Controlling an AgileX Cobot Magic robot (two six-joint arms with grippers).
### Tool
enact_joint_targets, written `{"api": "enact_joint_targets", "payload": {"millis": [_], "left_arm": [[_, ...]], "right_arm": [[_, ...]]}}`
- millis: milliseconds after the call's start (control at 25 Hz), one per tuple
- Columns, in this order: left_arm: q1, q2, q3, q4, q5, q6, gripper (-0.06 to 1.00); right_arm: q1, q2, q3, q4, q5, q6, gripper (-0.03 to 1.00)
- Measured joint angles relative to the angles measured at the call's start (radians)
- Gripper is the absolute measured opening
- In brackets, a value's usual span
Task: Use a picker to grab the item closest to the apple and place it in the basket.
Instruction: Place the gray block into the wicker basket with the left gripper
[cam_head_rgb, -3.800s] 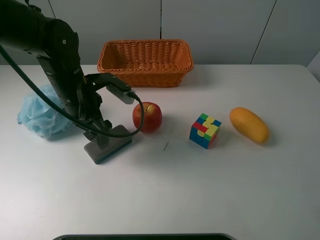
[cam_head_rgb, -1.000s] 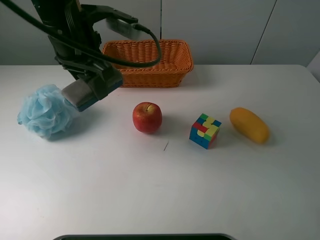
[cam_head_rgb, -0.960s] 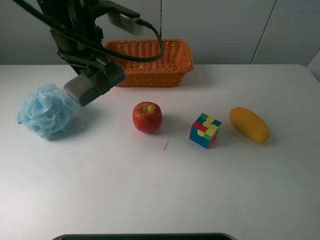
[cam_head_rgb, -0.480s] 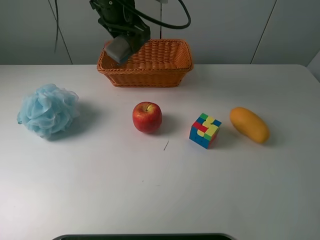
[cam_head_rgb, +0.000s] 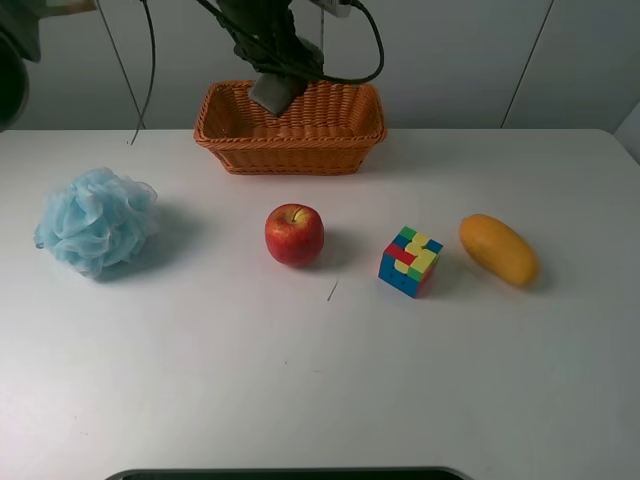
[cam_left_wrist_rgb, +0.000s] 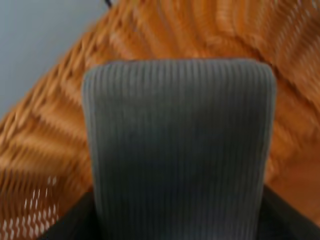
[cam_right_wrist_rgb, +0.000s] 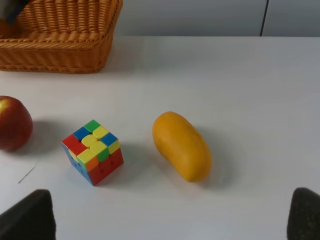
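Note:
A red apple sits mid-table; it also shows in the right wrist view. My left gripper is shut on a grey ribbed pad and holds it tilted over the orange wicker basket. In the left wrist view the pad fills the frame, with the basket weave close behind it and the dark fingers at its sides. My right gripper is open and empty, back from the table's objects, and is out of the exterior view.
A multicoloured puzzle cube lies right of the apple and an orange mango lies further right; both show in the right wrist view, the cube and the mango. A blue bath pouf lies at the left.
My left gripper has lifted the grey pad from the table beside the apple and carried it up and right to above the basket. The other objects have not moved.

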Motion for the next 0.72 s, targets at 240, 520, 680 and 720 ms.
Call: {"api": "enact_joint_targets", "payload": {"millis": [240,520,680,720], "left_arm": [[0.010,0.054,0.000,-0.010,-0.106,0.000,0.54],[0.021,0.065,0.000,-0.057,-0.131,0.000,0.59],[0.030,0.065,0.000,-0.132,-0.140,0.000,0.72],[0.030,0.065,0.000,-0.138,-0.140,0.000,0.73]], "right_arm": [[0.000,0.000,0.000,0.000,0.000,0.000,0.70],[0.000,0.000,0.000,0.000,0.000,0.000,0.70],[0.000,0.000,0.000,0.000,0.000,0.000,0.70],[0.000,0.000,0.000,0.000,0.000,0.000,0.70]]}}
